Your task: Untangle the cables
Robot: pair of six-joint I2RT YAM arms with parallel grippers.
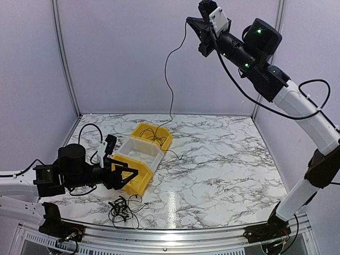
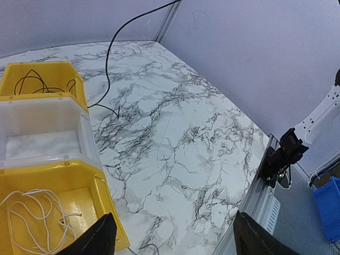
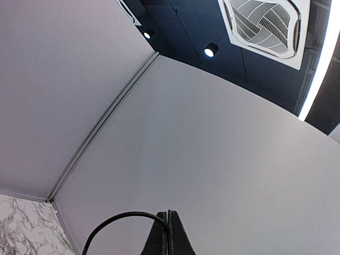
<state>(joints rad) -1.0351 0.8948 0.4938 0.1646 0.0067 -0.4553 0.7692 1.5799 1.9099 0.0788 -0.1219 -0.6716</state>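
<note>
A loose tangle of thin black cables [image 1: 121, 209] lies on the marble table near its front edge. High above the table, my right gripper [image 1: 190, 23] is shut on one black cable [image 1: 169, 79] that hangs down into the far yellow bin [image 1: 164, 139]. In the right wrist view this black cable [image 3: 106, 220] arcs out from between the shut gripper [image 3: 169, 226]. My left gripper [image 1: 130, 176] is open over the near yellow bin [image 1: 137, 185], holding nothing. In the left wrist view a white cable [image 2: 32, 218] lies in that near yellow bin [image 2: 106, 204], beside the open left gripper [image 2: 175, 240].
A white bin [image 1: 154, 159] stands between the two yellow ones. More black cable [image 2: 37, 79] lies coiled in the far yellow bin [image 2: 74, 66]. The right arm's base [image 2: 284, 154] stands on the metal rail at the table's front edge [image 1: 175, 234]. Walls enclose the left, back and right.
</note>
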